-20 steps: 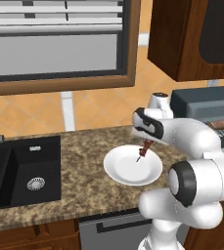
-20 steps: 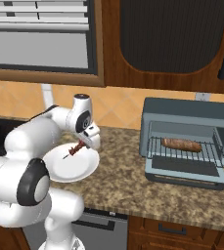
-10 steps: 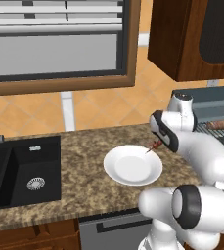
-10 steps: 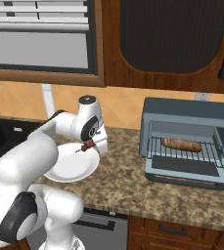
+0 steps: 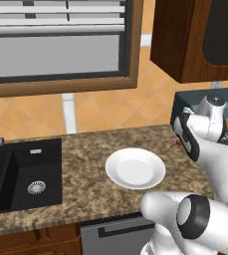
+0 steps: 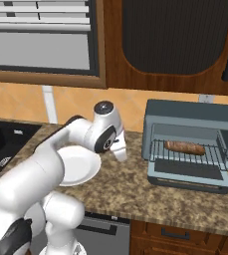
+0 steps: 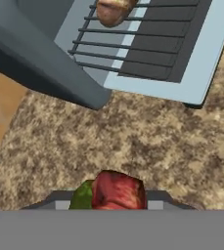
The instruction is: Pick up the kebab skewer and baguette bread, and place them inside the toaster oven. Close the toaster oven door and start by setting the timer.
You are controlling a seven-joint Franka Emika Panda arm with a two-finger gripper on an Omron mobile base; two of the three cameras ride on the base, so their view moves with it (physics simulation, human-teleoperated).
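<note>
Claw [image 7: 117, 193] is clamped on the skewer [image 7: 114, 190]; in hand view a red meat chunk w/ a green bit beside it sits between the tips at 6 o'clock, over the speckled desk [image 7: 147, 141]. In left base view just a red tip of the skewer [image 5: 177, 145] pokes out at the arm's 9 o'clock side, above the desk [image 5: 85, 164], near the oven [image 5: 205, 107].

Oven [image 6: 187, 144] stands on the desk [image 6: 150, 194] at 3 o'clock in right base view, w/ the door [image 6: 189, 175] dropped flat in front. Baguette [image 6: 184, 147] lies on the wire rack inside, roughly mid-rack. In hand view the oven [image 7: 45, 53] and its door [image 7: 196, 53] are at 12 o'clock, baguette [image 7: 112, 10] end showing at the top edge.

White plate [image 5: 135, 168] sits bare on the desk at 9 o'clock of the arm; plate [image 6: 78, 164] partly behind the arm in right base view. Sink [image 5: 23, 177] is at far 9 o'clock.
</note>
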